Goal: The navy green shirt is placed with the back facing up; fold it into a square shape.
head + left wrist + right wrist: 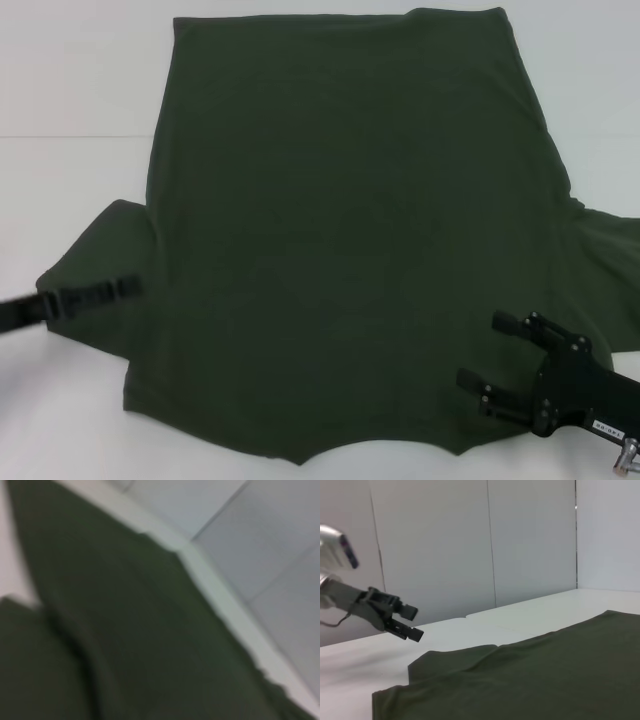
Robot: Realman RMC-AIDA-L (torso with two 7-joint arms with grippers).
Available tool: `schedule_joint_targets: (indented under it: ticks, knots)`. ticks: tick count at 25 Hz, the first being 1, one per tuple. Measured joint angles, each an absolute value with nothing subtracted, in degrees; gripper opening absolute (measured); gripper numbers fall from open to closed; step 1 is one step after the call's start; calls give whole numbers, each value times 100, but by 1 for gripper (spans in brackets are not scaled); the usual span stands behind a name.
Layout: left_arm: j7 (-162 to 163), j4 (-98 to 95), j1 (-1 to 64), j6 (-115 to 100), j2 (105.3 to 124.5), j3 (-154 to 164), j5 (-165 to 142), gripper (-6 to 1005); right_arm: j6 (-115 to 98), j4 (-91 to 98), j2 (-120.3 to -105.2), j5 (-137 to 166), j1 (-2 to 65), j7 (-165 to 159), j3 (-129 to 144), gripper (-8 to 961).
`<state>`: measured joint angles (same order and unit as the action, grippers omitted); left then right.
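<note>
Left gripper (100, 293): black, blurred in the head view, over the shirt's left sleeve; in the right wrist view (405, 622) its two fingers stood wide apart with nothing between them, clear above the cloth
Right gripper (495, 365): black, fingers spread wide and empty, over the near right part of the shirt, pointing toward the shirt's middle
Navy green shirt (350, 230): spread flat on the white table (60, 90), collar end nearest the robot, hem at the far side, long axis running away from the robot
Left sleeve (95, 255): stuck out sideways, directly under the left gripper, so that arm was the nearer one for it
Right sleeve (605, 260): lay outward of the right gripper, just beside it
Key relation: each sleeve lay on its own arm's side, the body between the two grippers
Material: soft, matte, dark olive fabric, plain, a few shallow creases
Shape: broad body with straight side edges, a scalloped near edge
Judgement: the fold looked barely begun; sleeves probably go inward first
</note>
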<state>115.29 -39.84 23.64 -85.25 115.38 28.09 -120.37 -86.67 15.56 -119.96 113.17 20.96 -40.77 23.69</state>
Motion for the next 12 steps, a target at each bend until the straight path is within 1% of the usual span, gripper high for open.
schedule_joint_targets:
  ticks: [3, 5, 8, 12]
  knots:
    - [12560, -4004, 2682, -8399, 11159, 2807, -12738, 873, -8667, 1554, -11997, 11320, 2095, -4078, 2376, 914]
    - [13076, -4016, 2883, -8332, 10993, 2806, -13179, 873, -8667, 1550, -11998, 11321, 2086, -4078, 2383, 914]
    - [13519, -4022, 3114, -8105, 10884, 2800, -13753, 873, -8669, 1543, -12003, 11321, 2076, -4078, 2414, 915]
    - [13737, -3977, 3225, -7659, 10865, 2825, -14070, 873, -8673, 1505, -12005, 11321, 2074, -4078, 2442, 915]
